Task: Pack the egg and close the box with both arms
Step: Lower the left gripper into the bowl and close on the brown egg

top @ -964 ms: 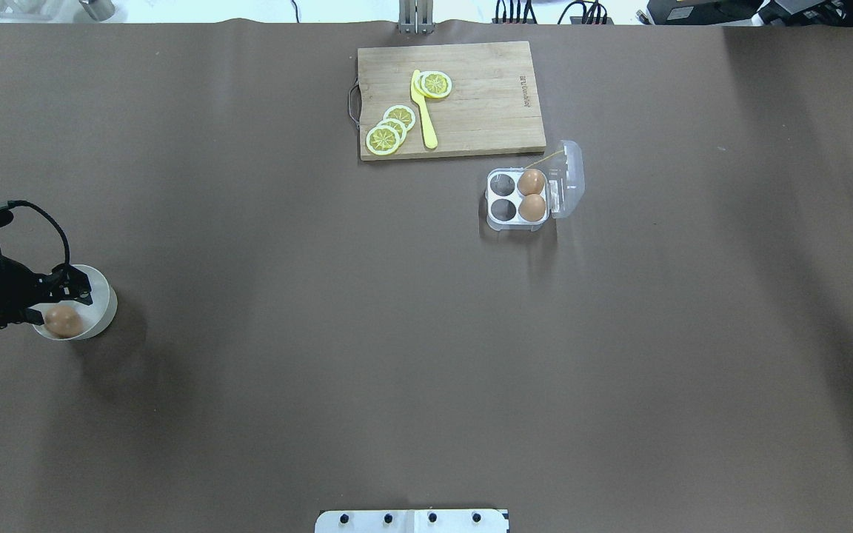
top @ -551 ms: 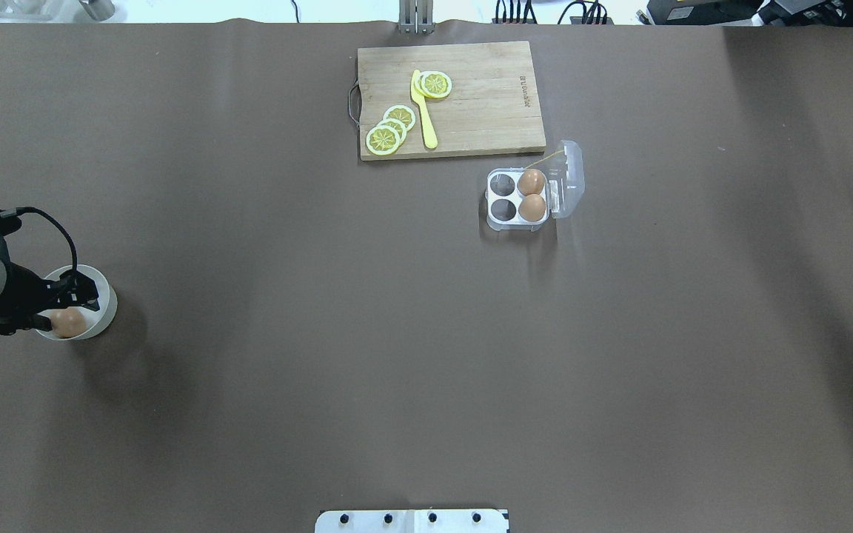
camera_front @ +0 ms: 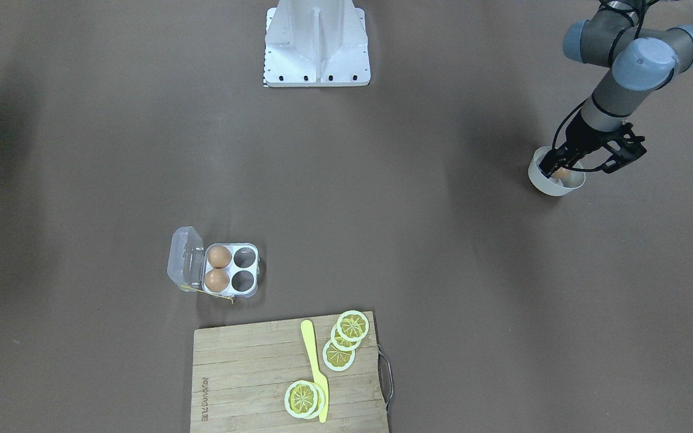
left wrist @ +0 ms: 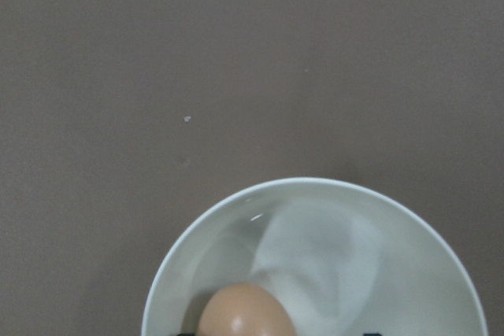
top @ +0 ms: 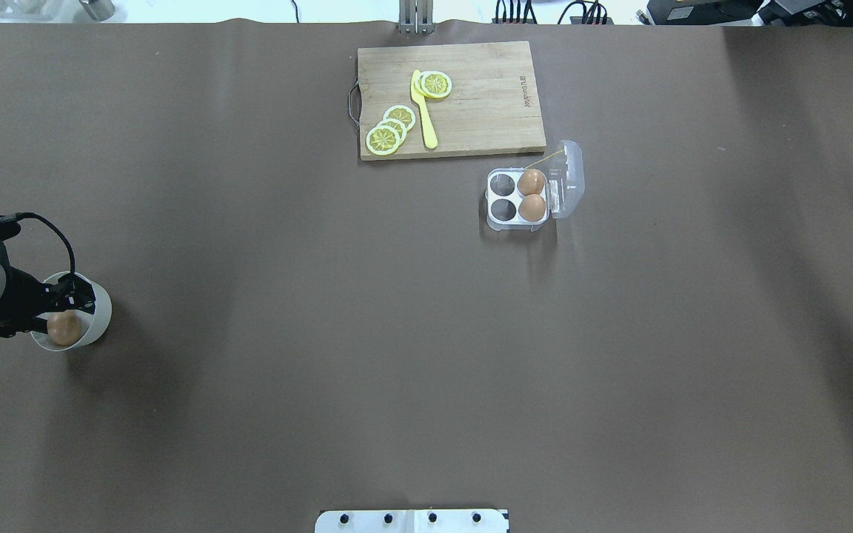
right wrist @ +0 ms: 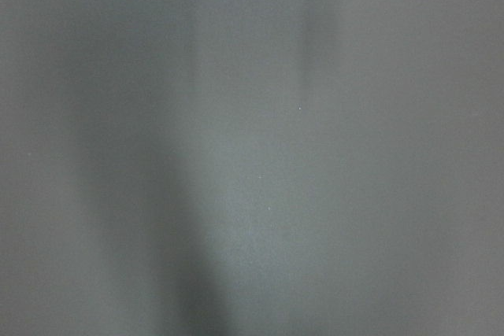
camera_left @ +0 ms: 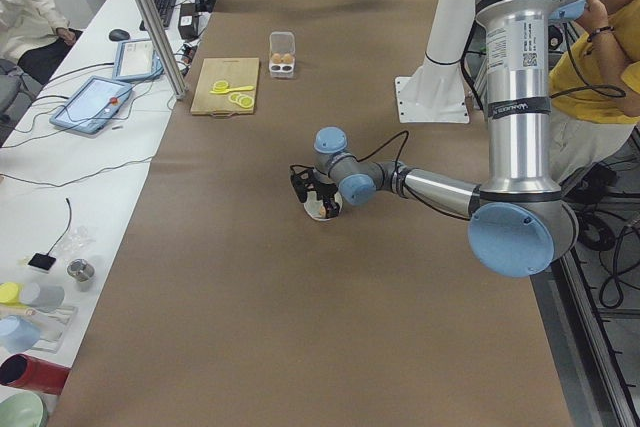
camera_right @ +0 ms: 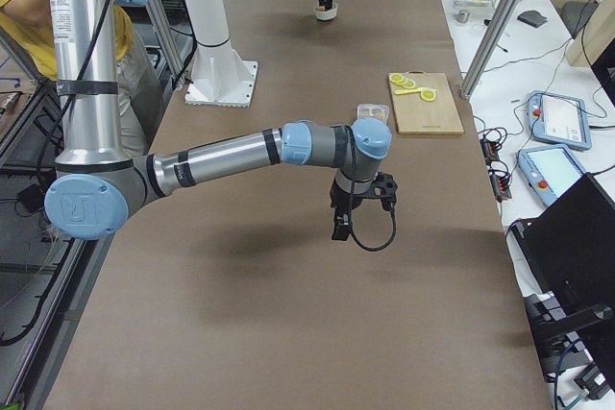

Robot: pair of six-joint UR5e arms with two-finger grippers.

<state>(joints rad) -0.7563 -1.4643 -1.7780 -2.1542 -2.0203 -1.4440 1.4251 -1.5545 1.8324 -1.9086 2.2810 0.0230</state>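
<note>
Front-facing: box (camera_front: 231, 268) lies lid open, two eggs in the cells by the lid, the other two cells empty. The third egg (camera_front: 561, 174) sits in a white bowl (camera_front: 548, 183) far off on the robot's left, with the left gripper (camera_front: 557, 168) dipped in and mostly hiding it. Overhead: same layout, left arm cut off at the edge, right arm out of frame. Exterior left: too small to read. Exterior right: right gripper (camera_right: 342, 226) hangs over bare table, opening unreadable. Left wrist: egg cropped at the bottom, dark fingertip slivers wide apart either side, so the jaws look spread and hold nothing. Right wrist: only table. Probably grasp, carry, place and lid closing all remain.
</note>
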